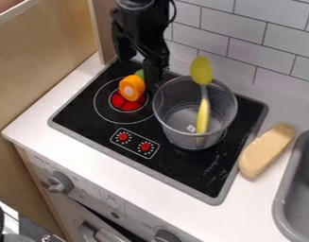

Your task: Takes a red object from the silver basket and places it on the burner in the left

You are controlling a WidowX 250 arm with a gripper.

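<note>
My hand [141, 67] is hanging released, fingers parted. Just below it, a smooth, rounded orange toy [131, 87] is resting on the circular burner [127, 106]; a wire-mesh basket [176, 135] is standing beside.

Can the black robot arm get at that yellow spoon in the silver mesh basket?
Likely yes: the yellow spoon pokes up above the rim of the silver mesh basket, with nothing covering its wide top.

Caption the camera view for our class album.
Gripper over the left burner by an orange object, yellow utensil standing in the silver basket.
</note>
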